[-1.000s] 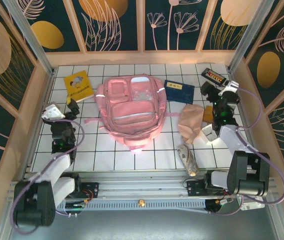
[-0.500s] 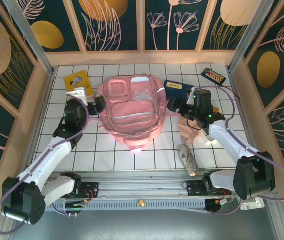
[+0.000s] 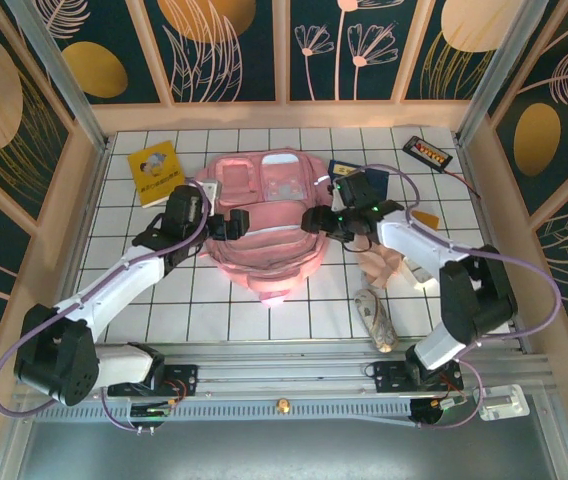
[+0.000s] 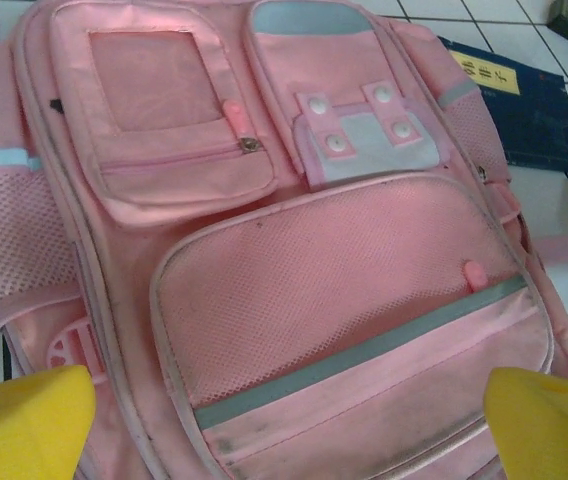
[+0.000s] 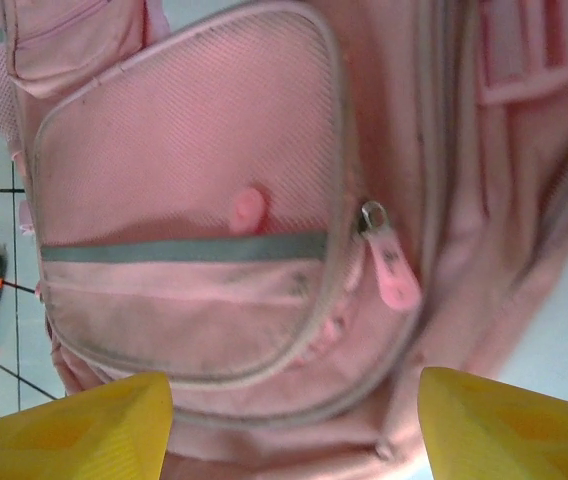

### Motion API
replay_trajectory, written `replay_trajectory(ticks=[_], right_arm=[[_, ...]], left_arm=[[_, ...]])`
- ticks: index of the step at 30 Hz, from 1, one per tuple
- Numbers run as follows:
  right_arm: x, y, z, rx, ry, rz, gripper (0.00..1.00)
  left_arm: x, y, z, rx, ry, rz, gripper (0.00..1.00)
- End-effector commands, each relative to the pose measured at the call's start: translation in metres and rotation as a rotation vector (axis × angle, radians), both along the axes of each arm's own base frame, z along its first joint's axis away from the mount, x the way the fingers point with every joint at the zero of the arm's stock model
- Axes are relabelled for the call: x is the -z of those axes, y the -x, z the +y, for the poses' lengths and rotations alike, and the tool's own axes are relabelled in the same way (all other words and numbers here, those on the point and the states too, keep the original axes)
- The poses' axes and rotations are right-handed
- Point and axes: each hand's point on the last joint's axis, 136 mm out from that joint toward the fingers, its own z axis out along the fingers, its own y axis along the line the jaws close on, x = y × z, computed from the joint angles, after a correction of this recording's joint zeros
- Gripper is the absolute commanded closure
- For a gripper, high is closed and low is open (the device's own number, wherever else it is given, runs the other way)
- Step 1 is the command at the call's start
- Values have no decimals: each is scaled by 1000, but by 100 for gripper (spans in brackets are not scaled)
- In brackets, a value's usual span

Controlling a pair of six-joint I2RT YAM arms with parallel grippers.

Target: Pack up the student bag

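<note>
Pockets up, the student bag lay flat mid-surface, slightly toward 12 o'clock. The left gripper hovered over its 9 o'clock edge, fingers spread wide and holding nothing. The right gripper, at the bag's 3 o'clock edge, stood parted and empty too.

Looks like a lab-style robot test booth I'm driving: white gridded tabletop under my fingers, aluminium rail behind them, wood-framed painted leaf panels beyond.
</note>
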Motion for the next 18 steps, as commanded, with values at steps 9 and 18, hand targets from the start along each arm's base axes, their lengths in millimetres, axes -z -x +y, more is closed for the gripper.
replay_trajectory(ticks=[9,18], right_arm=[[32,-33,9,-12,209,34,36],[50,-35,29,-42,242,50,42]], left_arm=[[16,14,-2,53,-96,92,1],[40,16,-8,57,-164,123,1]])
